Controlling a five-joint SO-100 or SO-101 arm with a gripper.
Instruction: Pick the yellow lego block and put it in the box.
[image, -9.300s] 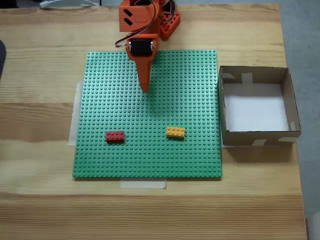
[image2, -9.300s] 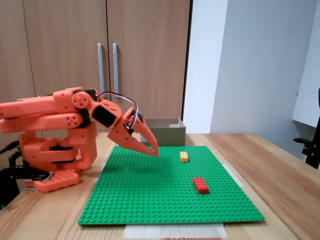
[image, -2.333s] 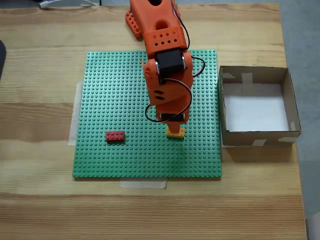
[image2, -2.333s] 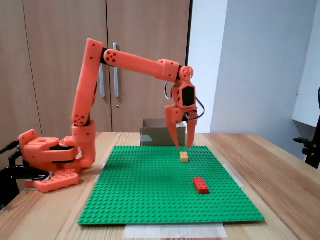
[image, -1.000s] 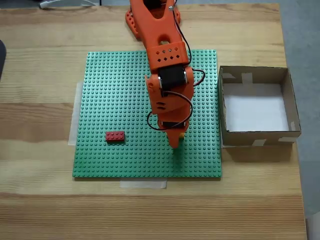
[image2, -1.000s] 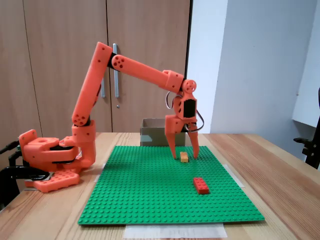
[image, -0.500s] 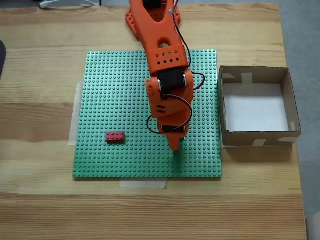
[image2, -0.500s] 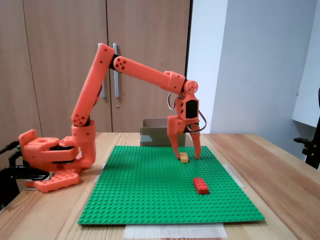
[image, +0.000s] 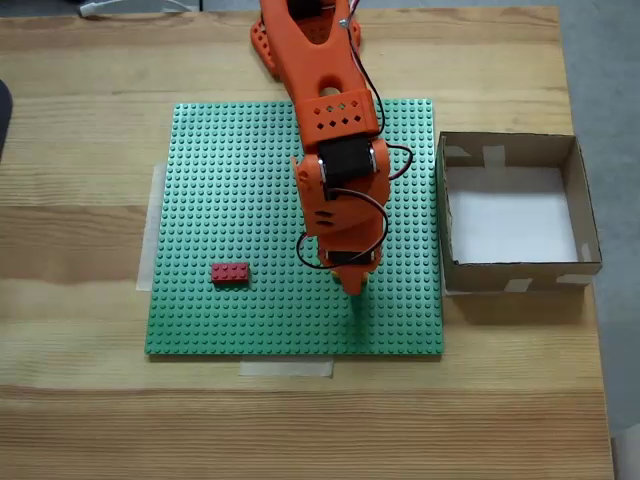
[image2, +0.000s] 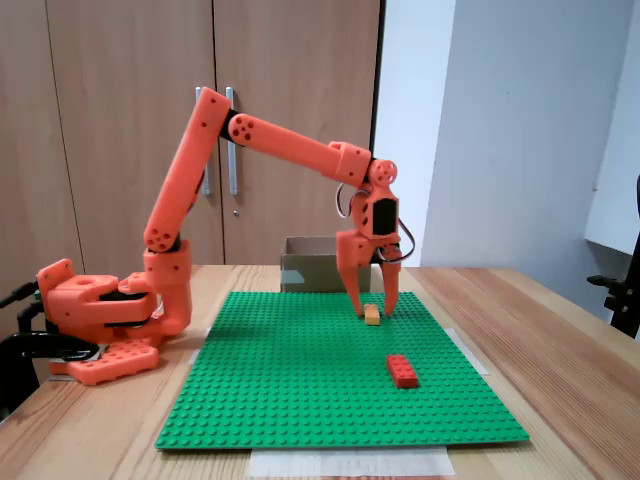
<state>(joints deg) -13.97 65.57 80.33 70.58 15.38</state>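
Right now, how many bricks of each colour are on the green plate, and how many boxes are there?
Yellow brick: 1, between the gripper fingers
Red brick: 1
Box: 1
Total: 3 things

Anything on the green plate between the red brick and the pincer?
No, bare green studded baseplate lies between the red brick and the orange pincer in this fixed view.
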